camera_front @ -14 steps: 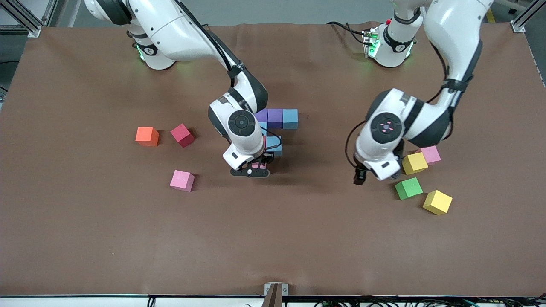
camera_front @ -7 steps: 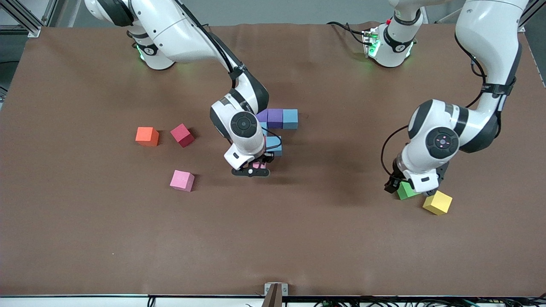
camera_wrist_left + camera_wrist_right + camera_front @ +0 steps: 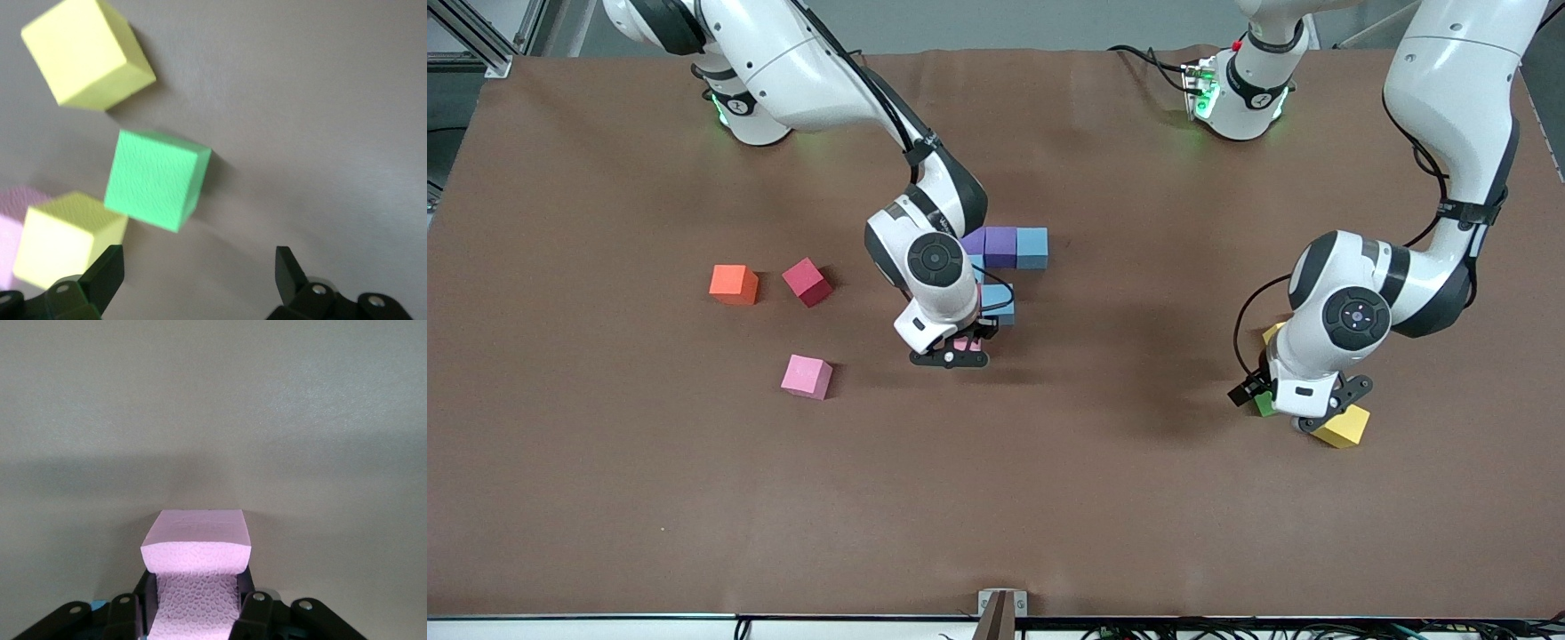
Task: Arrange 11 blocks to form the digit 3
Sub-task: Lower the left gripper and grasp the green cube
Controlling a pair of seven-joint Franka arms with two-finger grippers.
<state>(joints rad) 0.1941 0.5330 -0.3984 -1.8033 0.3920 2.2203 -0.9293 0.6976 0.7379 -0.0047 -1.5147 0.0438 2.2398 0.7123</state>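
Observation:
My right gripper (image 3: 951, 354) is shut on a pink block (image 3: 197, 540), held low at the table beside a light blue block (image 3: 1001, 308) of the partial figure. That figure also has two purple blocks (image 3: 1000, 246) and a light blue block (image 3: 1032, 248); the right arm hides other parts of it. My left gripper (image 3: 198, 270) is open and empty, over the table by a green block (image 3: 157, 180), which lies outside the jaws. Two yellow blocks (image 3: 87, 53) (image 3: 67, 240) flank the green one. In the front view the left gripper (image 3: 1303, 413) covers most of the green block (image 3: 1264, 405).
A loose pink block (image 3: 807, 376), an orange cube (image 3: 734, 284) and a crimson cube (image 3: 807, 282) lie toward the right arm's end. Part of another pink block (image 3: 13, 213) shows beside one yellow block. Bare brown table (image 3: 996, 498) stretches toward the front camera.
My left arm has swung toward its own end of the table and come down over the green and yellow blocks, still open. The right arm has not moved.

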